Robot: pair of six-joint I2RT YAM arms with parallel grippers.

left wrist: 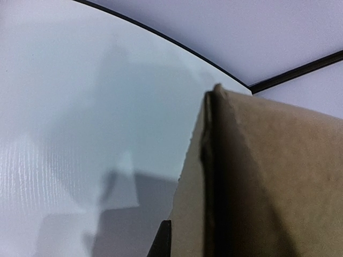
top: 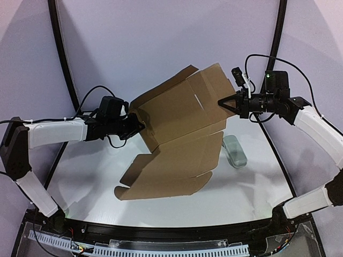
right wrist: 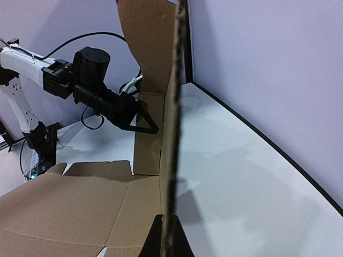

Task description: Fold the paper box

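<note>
Paper box, half raised off the table: left gripper and right gripper each pinch an opposite edge of the lifted panel. Advised: swing both arms together, crease straight, base panel flat.

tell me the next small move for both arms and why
Probably tip the raised panel forward over the flat half. The left pincer and right pincer pinch opposite edges of the paper box, its rear panel lifted, its front half lying on the table.
</note>
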